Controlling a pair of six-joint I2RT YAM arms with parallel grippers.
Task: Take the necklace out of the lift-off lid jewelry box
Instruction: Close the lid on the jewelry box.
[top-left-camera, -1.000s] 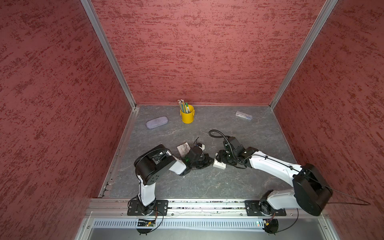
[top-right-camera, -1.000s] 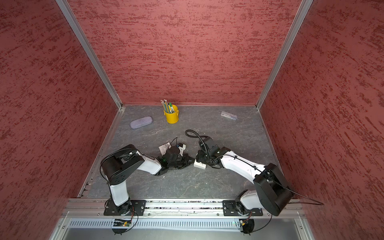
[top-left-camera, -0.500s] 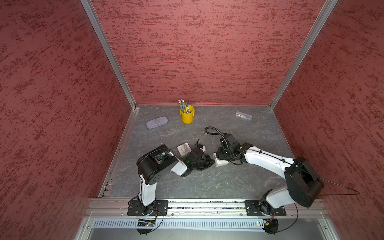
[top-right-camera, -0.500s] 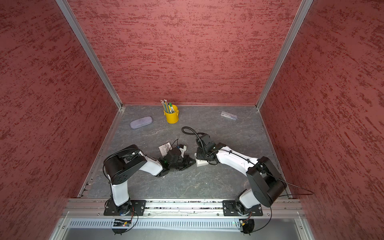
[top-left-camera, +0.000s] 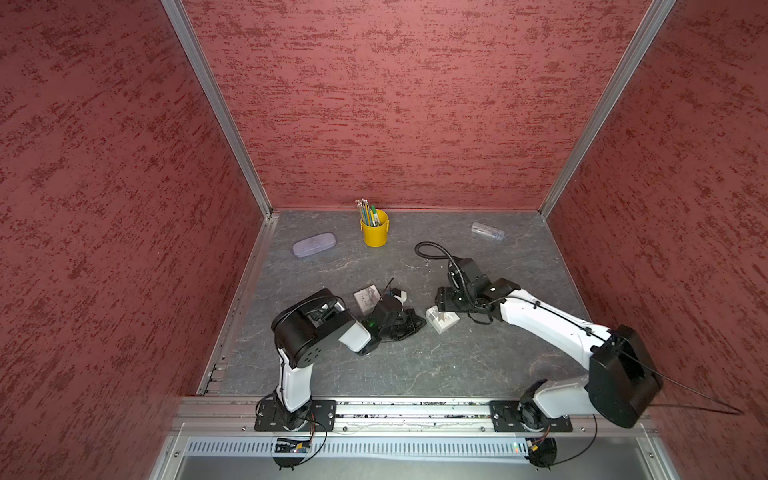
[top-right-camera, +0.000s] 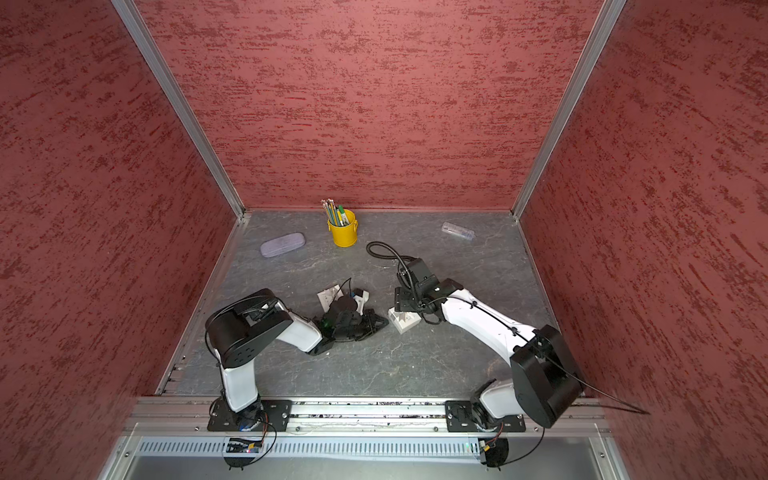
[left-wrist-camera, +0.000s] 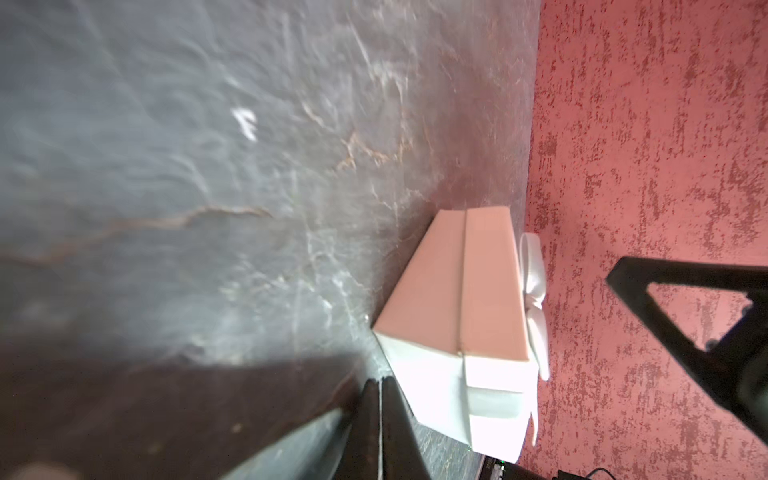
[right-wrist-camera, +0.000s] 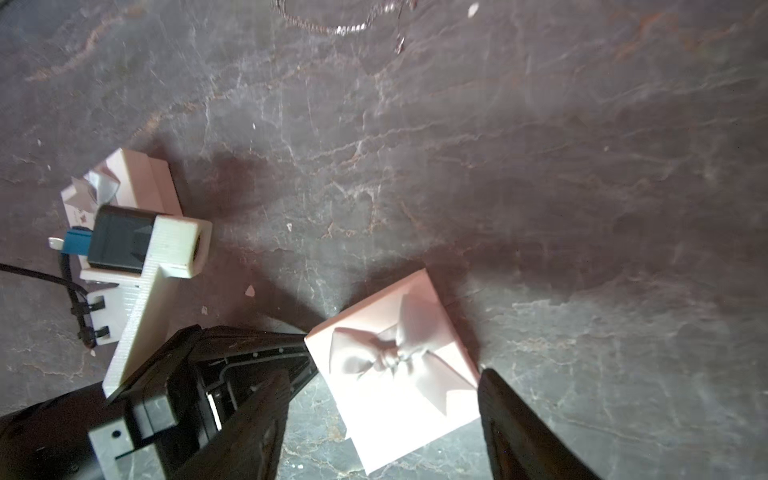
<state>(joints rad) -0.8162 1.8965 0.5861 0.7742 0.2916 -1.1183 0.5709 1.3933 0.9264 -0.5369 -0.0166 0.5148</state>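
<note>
Right wrist view: jewelry box (right-wrist-camera: 395, 361); card (right-wrist-camera: 77, 214), print illegible

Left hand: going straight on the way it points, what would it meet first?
Probably the pink box with the bow, at its near side wall. The shut left hand points right at it; the gap looks small, depth unclear.

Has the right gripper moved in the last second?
Yes: the right gripper has shifted slightly back, toward the yellow pencil cup, in both top views.
</note>
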